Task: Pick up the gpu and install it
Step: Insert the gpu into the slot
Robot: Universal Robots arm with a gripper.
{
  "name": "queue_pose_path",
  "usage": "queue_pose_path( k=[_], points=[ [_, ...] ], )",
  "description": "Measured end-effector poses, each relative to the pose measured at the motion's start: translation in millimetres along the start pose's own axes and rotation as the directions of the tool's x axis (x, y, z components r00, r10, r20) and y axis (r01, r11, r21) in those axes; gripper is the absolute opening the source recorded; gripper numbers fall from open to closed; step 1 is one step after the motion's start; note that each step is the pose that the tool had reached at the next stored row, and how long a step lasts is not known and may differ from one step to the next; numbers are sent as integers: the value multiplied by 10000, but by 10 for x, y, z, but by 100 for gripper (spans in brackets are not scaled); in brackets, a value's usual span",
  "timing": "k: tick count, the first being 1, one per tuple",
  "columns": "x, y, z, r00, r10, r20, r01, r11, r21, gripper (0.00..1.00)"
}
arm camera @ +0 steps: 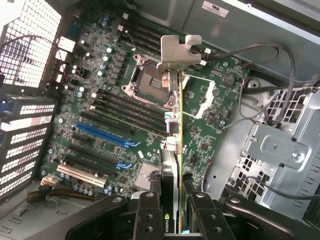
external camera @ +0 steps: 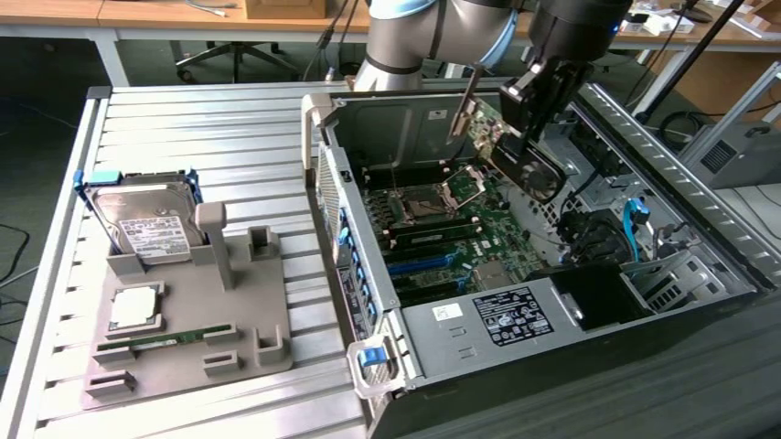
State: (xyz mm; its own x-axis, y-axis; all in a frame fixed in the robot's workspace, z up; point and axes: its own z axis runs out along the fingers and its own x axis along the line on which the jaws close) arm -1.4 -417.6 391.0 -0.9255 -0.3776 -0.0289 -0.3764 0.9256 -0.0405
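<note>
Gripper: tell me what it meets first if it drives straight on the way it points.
The gripper, jaws shut on the gpu, points down into the case. The card's lower edge leads, so it would likely reach the motherboard first; depth is unclear.

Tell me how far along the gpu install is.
Pickup looks done: the claw is clamped on the gpu, clear of the grey parts tray. In hand: the card hangs tilted above the motherboard inside the open case. Left: seating it, since it sits in no slot yet.
</note>
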Motion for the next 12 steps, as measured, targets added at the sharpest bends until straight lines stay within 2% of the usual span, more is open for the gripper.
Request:
queue_pose_path(
  k=[12],
  points=[
    [-2,-1,2,9978,-656,27,656,9978,-18,27]
  ],
)
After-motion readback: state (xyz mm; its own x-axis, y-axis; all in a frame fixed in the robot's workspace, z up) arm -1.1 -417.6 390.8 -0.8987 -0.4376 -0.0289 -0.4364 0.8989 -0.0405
